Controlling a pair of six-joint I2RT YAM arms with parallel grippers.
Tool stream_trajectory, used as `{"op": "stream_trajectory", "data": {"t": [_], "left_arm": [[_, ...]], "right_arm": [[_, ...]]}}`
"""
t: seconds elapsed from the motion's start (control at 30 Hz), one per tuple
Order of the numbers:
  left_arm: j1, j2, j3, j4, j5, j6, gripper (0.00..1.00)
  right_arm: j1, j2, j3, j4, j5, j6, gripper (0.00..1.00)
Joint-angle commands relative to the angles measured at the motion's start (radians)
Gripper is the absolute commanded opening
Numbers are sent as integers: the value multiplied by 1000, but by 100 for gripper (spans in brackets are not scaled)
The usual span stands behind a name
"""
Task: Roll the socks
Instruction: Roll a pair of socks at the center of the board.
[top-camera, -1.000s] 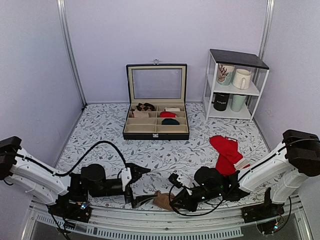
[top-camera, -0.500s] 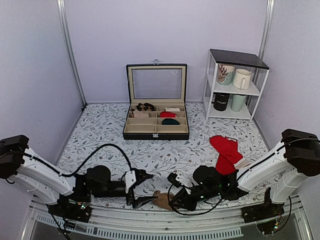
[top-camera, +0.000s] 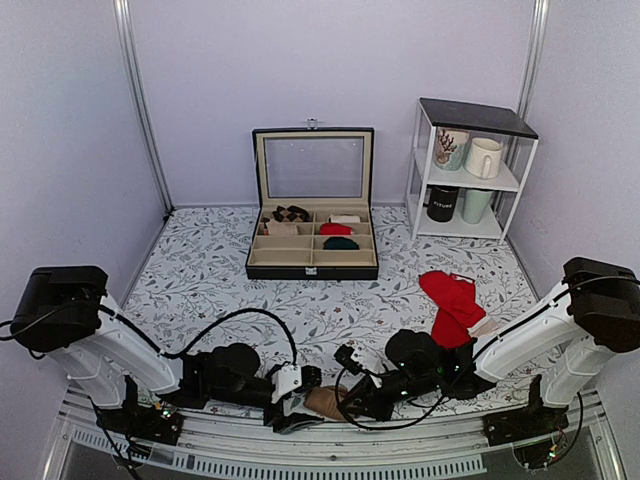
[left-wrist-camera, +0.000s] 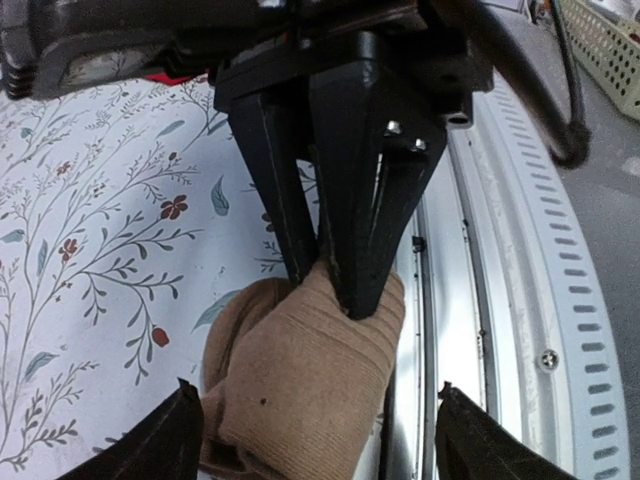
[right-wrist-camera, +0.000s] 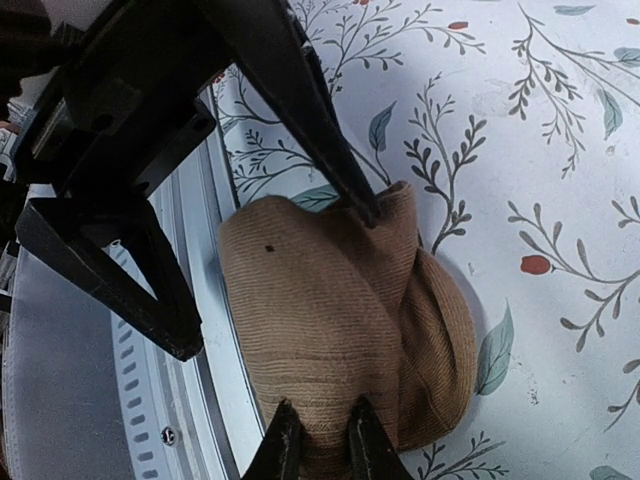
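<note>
The socks (top-camera: 322, 402) are a small tan ribbed roll at the table's near edge, partly over the metal rail. My right gripper (top-camera: 350, 408) is shut on a fold at the roll's right end; in the right wrist view its gripper (right-wrist-camera: 322, 440) pinches the socks (right-wrist-camera: 320, 320). My left gripper (top-camera: 298, 395) stands open at the roll's left end. In the left wrist view this gripper (left-wrist-camera: 320, 435) straddles the socks (left-wrist-camera: 300, 390), one finger on each side. One left finger's tip is over the table beside the roll; the other hangs over the rail, apart from it.
An open compartment box (top-camera: 312, 262) with several small rolls sits at the back centre. Red socks (top-camera: 452, 305) lie to the right. A white shelf (top-camera: 468, 170) with mugs stands at the back right. The metal rail (left-wrist-camera: 500, 300) runs along the near edge.
My left arm has come down until its jaws straddle the tan roll, and they have narrowed a little. The right gripper has kept its hold and place.
</note>
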Motion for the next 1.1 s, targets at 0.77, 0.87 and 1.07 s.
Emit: {"op": "stream_trajectory", "data": {"t": [0.77, 0.87, 1.07], "left_arm": [[-19, 54, 9, -7, 23, -78, 27], [-19, 54, 0, 1, 22, -95, 0], [-21, 82, 11, -36, 5, -142, 0]], "right_arm": [[-27, 98, 13, -293, 5, -4, 14], [-30, 115, 32, -315, -13, -10, 14], [-45, 144, 84, -380, -41, -32, 14]]}}
